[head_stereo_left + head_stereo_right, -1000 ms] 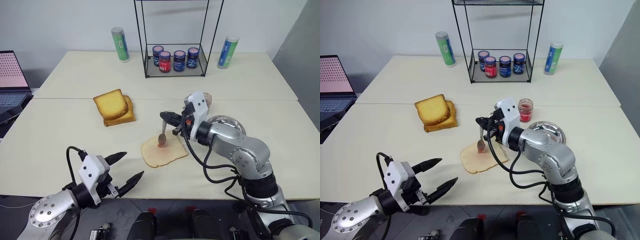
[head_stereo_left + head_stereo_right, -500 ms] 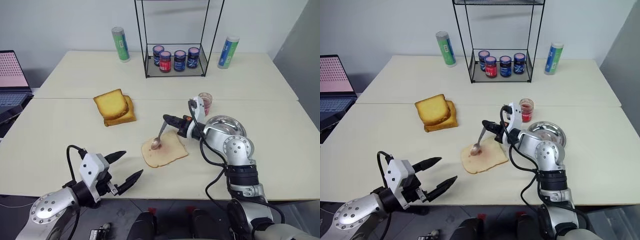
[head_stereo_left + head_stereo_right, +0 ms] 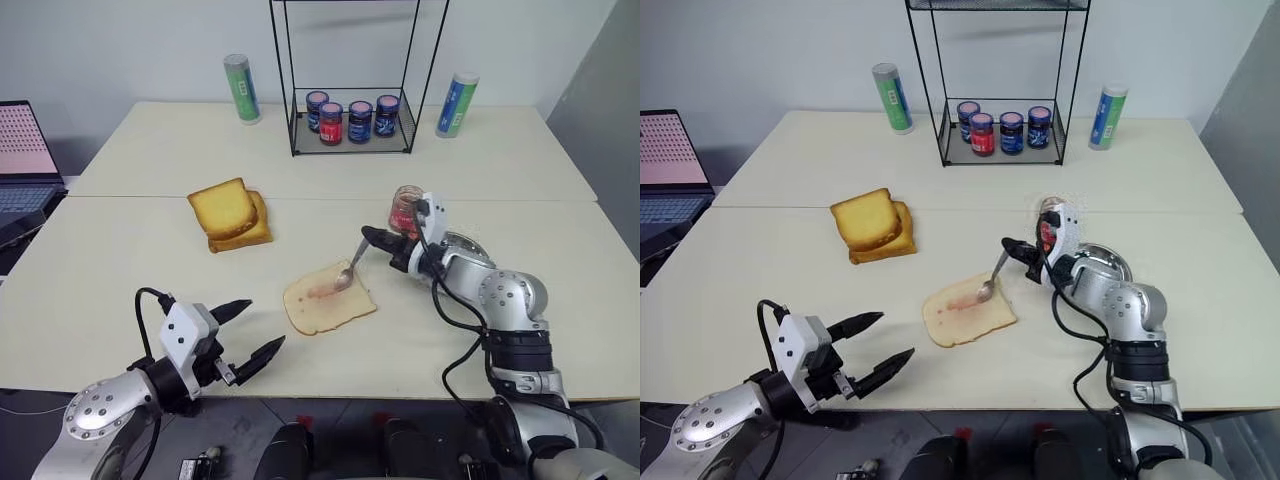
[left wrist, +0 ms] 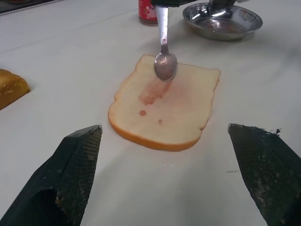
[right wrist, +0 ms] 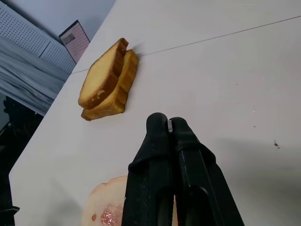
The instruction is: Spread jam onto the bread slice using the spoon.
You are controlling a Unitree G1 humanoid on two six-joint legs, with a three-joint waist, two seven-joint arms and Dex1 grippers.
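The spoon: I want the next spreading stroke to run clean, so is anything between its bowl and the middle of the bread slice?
Nothing visible. The right gripper holds the spoon, its bowl over the bread slice beside the jam smear.

My head pair looks forward and down over the counter point(image 3: 120, 250) from well back. My left wrist view sits low near the bread slice point(image 4: 164, 106); both wrist views share it.

A pale bread slice point(image 3: 328, 298) lies flat with a reddish smear. The silver spoon point(image 3: 349, 270) slants, bowl on its far edge. The red-labelled jam jar point(image 3: 404, 210) stands upright behind.
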